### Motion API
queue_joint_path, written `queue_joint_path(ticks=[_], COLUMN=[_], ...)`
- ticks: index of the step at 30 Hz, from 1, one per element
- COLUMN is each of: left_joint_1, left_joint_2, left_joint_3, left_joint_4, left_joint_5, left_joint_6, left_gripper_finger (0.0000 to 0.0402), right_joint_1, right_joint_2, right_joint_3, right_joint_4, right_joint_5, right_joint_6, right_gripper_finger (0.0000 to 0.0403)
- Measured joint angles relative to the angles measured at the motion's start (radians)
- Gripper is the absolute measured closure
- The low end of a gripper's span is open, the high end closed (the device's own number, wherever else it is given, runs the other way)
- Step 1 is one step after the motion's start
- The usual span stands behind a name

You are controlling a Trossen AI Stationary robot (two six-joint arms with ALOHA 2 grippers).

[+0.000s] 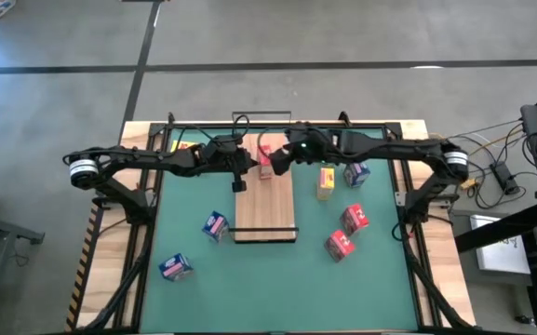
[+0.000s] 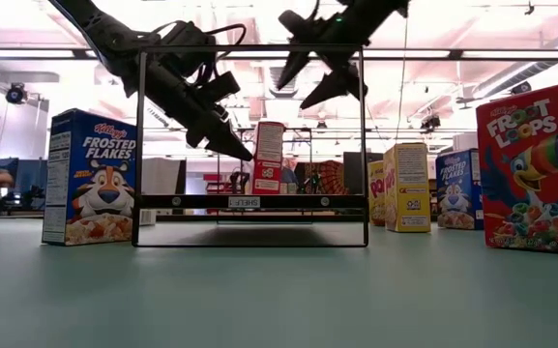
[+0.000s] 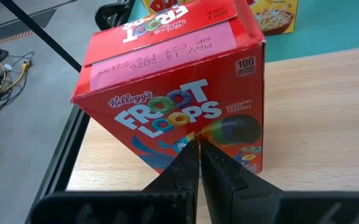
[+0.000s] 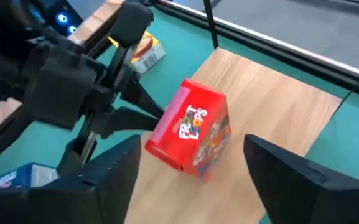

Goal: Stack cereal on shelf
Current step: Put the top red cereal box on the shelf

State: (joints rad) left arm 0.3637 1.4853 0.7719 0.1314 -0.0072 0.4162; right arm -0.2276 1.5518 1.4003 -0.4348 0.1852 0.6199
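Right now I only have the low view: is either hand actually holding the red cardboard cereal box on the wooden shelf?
Observer: No. In the right wrist view, the right hand is open above the red Froot Loops cardboard box, with a gap on each side.
Operator: And the left hand?
Observer: The left hand is shut, its tips together at the box's printed face, gripping nothing.
Operator: Where on the shelf does the box sit?
Observer: From above, it stands near the back end of the long light-wood shelf board.
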Motion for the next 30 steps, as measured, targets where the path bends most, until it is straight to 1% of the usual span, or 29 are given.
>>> queue_joint_path(ticks=[5,12,17,21,30], left_joint_1=[0.000,0.000,0.000,0.000,0.000], left_joint_2=[0.000,0.000,0.000,0.000,0.000], left_joint_3=[0.000,-0.002,-0.002,-0.002,-0.002], left_joint_4=[-0.011,-0.022,-0.017,-0.007,-0.003], left_joint_5=[0.000,0.000,0.000,0.000,0.000], left_joint_6=[0.019,0.020,0.020,0.018,0.017], left_gripper_finger=[0.0401,0.0401,0.0401,0.0401,0.0401], right_joint_1=[0.000,0.000,0.000,0.002,0.005], right_joint_2=[0.104,0.204,0.230,0.248,0.278], right_joint_3=[0.100,0.182,0.190,0.190,0.190], right_joint_4=[-0.039,-0.062,-0.062,-0.062,-0.058], right_joint_5=[0.000,0.002,0.033,0.037,0.054], right_joint_6=[0.023,0.028,0.024,0.013,0.007], right_gripper_finger=[0.0097,0.0095,0.0096,0.0099,0.0127])
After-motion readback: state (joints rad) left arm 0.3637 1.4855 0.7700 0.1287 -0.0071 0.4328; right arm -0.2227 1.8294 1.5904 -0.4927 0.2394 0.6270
